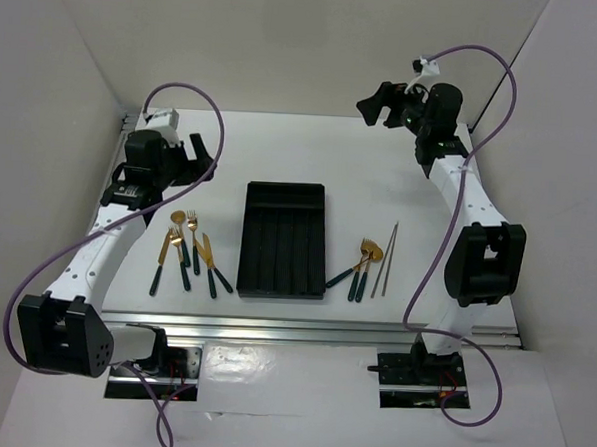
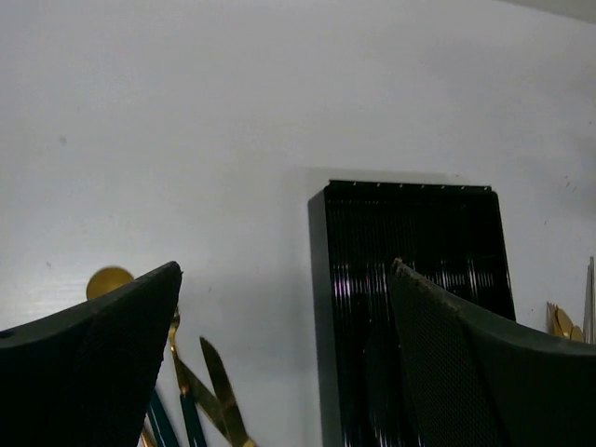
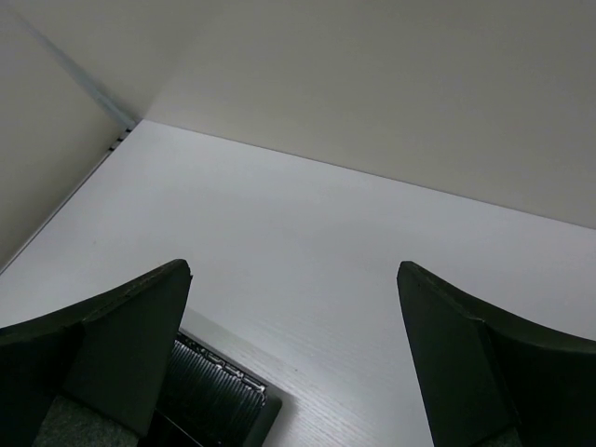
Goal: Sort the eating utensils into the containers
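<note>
Gold-headed utensils [image 1: 178, 218], both sides of black tray [image 1: 285, 241]: likely light, stiff, slippery (grasp teal handles). Left gripper [image 1: 204, 160], right gripper [image 1: 378, 106]: jaws wide, empty.

White links [image 1: 96, 258], black joints [image 1: 487, 258]; purple cables [image 1: 223, 134]; black jaws.
</note>
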You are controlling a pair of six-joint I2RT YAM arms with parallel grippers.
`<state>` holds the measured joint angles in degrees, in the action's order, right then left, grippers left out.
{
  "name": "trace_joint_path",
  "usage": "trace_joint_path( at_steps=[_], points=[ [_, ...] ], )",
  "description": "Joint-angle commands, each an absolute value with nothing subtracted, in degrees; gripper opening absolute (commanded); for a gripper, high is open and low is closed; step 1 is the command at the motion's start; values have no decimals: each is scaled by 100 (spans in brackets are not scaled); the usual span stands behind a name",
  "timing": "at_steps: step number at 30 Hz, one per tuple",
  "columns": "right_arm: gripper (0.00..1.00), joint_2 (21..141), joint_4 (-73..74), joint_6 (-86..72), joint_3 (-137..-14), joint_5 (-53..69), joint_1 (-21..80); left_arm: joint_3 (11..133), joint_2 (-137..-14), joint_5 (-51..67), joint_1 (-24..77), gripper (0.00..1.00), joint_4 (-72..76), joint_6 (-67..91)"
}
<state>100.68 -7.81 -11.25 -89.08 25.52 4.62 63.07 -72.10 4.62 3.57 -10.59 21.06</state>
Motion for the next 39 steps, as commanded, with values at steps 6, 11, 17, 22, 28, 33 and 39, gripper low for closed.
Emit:
trace_joint_path(
  at_steps=[6,11,17,22,28,33,39],
  points=[
    [100,10125,-817,-1046,-9149,2751,492,6056,-6663,-453,554,95,-1844,3065],
    [100,10239,-756,-1046,-9324,2751,492,5854,-6416,-1624,624,99,-2775,3778],
    [100,10354,-694,-1046,-9325,2689,492,5274,-6188,-2144,493,99,-3542,4385],
    [100,10468,-694,-993,-9378,2575,492,4844,-6363,-2197,272,99,-3595,4570],
    [100,10521,-694,-940,-9431,2461,492,4553,-6785,-1890,132,91,-3384,4561],
    [100,10573,-694,-940,-9492,2461,492,4438,-6855,-2030,-60,87,-3463,4702],
    [100,10731,-642,-940,-9598,2514,492,4315,-6785,-1600,-492,91,-3409,4579]
  ],
)
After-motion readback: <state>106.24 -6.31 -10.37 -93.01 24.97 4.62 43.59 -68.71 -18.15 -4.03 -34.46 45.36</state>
